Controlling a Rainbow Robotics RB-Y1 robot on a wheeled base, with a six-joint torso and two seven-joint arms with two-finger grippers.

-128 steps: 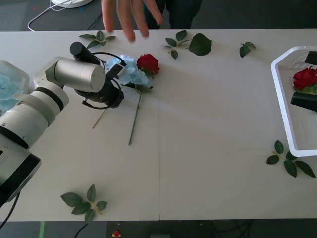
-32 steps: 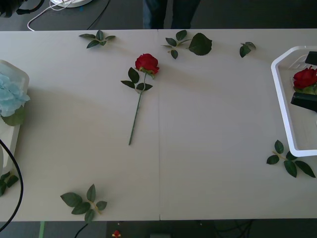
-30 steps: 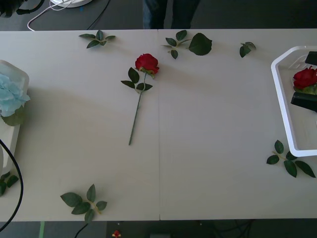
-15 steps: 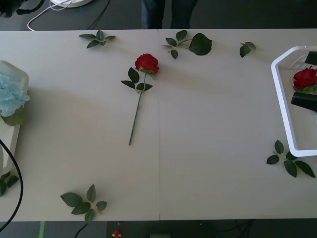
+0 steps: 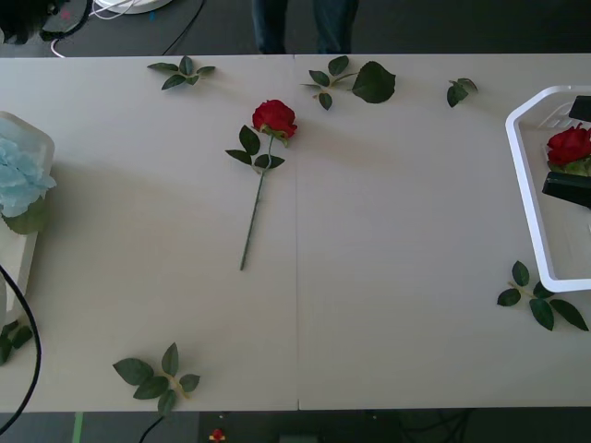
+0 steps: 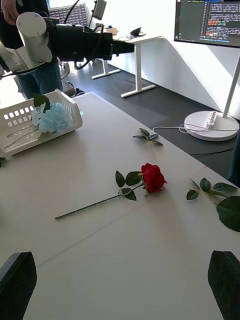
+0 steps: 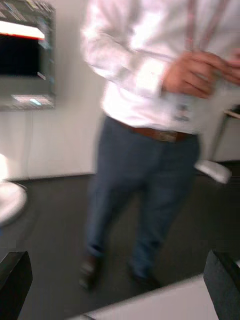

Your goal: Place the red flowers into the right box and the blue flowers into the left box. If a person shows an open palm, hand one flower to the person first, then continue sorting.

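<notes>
One red flower point(image 5: 274, 118) lies on the table's middle, its stem running toward me; it is also in the right wrist view point(image 6: 152, 177). Another red flower point(image 5: 568, 146) rests in the right box point(image 5: 519, 175). Above it my right gripper point(image 6: 120, 287) hangs open and empty, its black fingers point(image 5: 565, 187) pointing across the table. Blue flowers point(image 5: 18, 180) fill the left box point(image 5: 28, 129), a white basket point(image 6: 20, 132) in the right wrist view. My left gripper point(image 7: 117, 285) is raised off the table, open and empty, facing a standing person point(image 7: 150, 100).
Loose green leaf sprigs lie near the far edge point(image 5: 183, 72) point(image 5: 355, 81) point(image 5: 460, 89), by the right box point(image 5: 540, 300) and at the near left point(image 5: 157, 378). My left arm point(image 6: 65, 42) hangs high over the left box. A black cable point(image 5: 28, 369) loops at the left edge.
My left arm has left the table's middle, and the blue flower that lay beside the rose is gone from there. The person's hand has pulled back. Over the last second the table stays unchanged.
</notes>
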